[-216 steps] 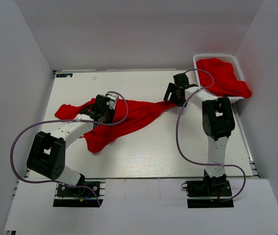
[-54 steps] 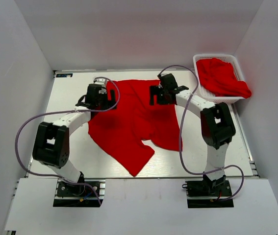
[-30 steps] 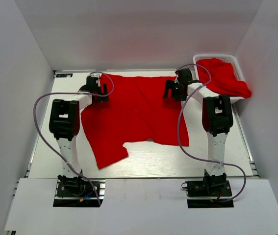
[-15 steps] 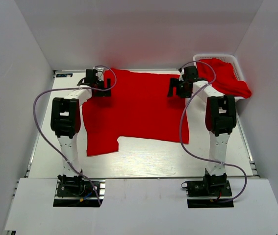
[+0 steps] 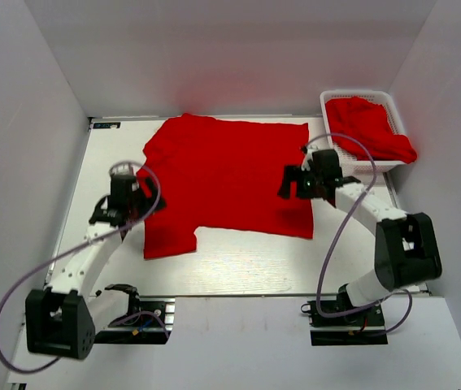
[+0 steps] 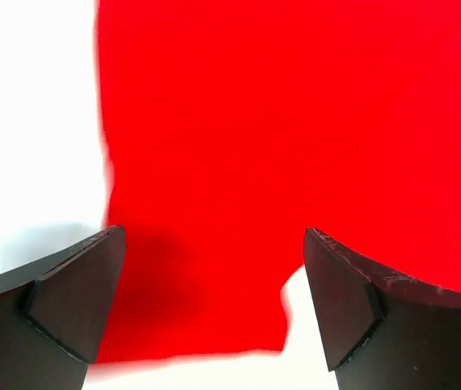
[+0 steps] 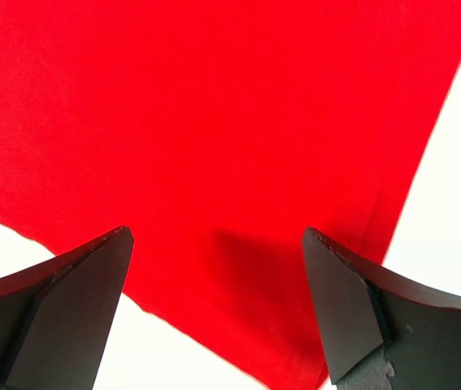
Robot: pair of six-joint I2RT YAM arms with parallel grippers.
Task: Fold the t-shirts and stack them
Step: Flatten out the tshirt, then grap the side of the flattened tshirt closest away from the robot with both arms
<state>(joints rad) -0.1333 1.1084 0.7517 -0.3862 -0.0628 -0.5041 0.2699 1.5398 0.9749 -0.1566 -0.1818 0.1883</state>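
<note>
Red fabric is being left flat on the surface [image 5: 246, 268]. The t-shirt [image 5: 230, 175], which was being held taut by its far corners half a second ago, is now lying spread out and free of both arms.

At the left, the left end effector [image 5: 130, 207] is being held with its jaws wide apart and nothing between them. It has been drawn back from the far edge to a spot by the shirt's left side. In the left wrist view the garment's left edge and a near corner are being framed between the fingers [image 6: 76, 301].

In the middle, the cloth is being shown fairly smooth, with one sleeve [image 5: 169, 242] sticking out at the near left.

Further right, the right end effector [image 5: 299, 185] is likewise being carried empty and spread wide. It is being held over the shirt's right edge, and the near right corner is being seen in the right wrist view.

At the far right, a second t-shirt [image 5: 368, 126] is being kept crumpled in the white lattice basket [image 5: 352, 92], spilling over its right rim.

Spreading is judged finished and folding not yet begun. A first fold is probably being set up, with the near corners the likely places to be pinched. The second shirt is being left for later.
</note>
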